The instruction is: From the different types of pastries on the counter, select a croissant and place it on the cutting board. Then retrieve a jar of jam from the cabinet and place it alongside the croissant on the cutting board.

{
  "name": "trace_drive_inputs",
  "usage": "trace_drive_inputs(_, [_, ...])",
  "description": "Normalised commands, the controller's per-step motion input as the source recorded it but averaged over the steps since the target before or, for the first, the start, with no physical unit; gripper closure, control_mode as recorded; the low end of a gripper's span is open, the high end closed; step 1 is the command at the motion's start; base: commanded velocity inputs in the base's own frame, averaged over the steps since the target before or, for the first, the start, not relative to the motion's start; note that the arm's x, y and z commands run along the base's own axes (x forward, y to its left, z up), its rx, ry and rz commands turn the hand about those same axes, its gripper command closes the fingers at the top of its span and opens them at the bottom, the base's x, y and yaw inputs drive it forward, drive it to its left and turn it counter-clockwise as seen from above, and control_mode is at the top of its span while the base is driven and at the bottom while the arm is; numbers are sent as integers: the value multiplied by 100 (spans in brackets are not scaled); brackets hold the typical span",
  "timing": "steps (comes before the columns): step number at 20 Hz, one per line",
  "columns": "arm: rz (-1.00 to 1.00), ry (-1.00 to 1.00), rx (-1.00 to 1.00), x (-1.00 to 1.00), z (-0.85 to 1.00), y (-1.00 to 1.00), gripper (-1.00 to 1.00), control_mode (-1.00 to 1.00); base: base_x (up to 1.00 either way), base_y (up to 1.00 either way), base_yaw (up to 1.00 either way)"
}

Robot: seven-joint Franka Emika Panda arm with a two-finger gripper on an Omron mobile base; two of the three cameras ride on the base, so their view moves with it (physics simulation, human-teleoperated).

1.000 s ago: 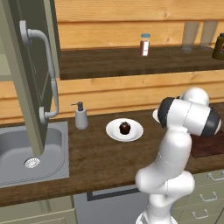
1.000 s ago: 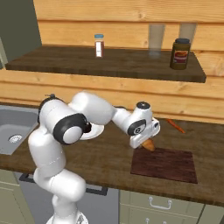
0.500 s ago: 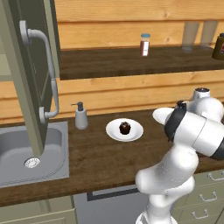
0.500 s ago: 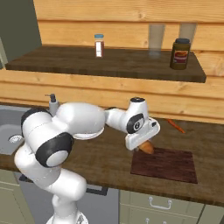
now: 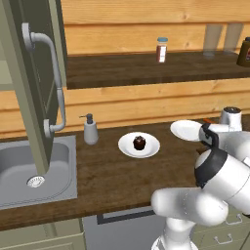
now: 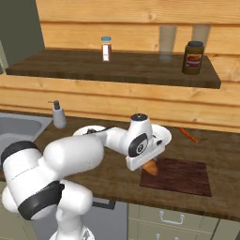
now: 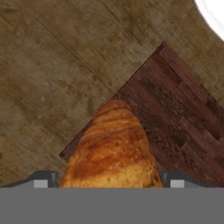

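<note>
My gripper (image 6: 148, 163) is shut on the golden croissant (image 6: 151, 168), holding it just above the left edge of the dark reddish cutting board (image 6: 180, 176) on the counter (image 6: 220, 192). In the hand view the croissant (image 7: 113, 146) sits between the fingertips (image 7: 42, 179), over the board's corner (image 7: 175, 105). The other pastry, a dark cupcake (image 5: 139, 142), rests on a white plate (image 5: 128, 149) at mid counter. The jar of jam is on the wall shelf.
An empty white plate (image 5: 186, 130) lies behind the gripper and a carrot (image 6: 189, 135) behind the board. The wall shelf holds a shaker (image 6: 106, 48) and a dark jar (image 6: 192, 57). A soap dispenser (image 5: 90, 130), the sink (image 5: 19, 168) and an open cabinet door (image 5: 36, 93) are to the left.
The arm's elbow has swung round toward the front. The gripper has come down a little with the croissant, closer to the board's left edge.
</note>
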Motion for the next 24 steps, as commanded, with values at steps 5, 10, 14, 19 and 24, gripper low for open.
trace_drive_inputs(5, [0, -10, 0, 2, -23, 0, 100, -100, 0, 0, 0])
trace_drive_inputs(10, [0, -3, 1, 7, -19, -3, 100, -100, 0, 0, 0])
trace_drive_inputs(14, [0, 0, 4, 13, -25, -12, 100, -100, 0, 0, 0])
trace_drive_inputs(19, [0, 0, 7, 21, -40, -21, -100, -100, 0, 0, 0])
trace_drive_inputs(24, [0, 0, 3, 31, -28, -12, -100, -100, 0, 0, 0])
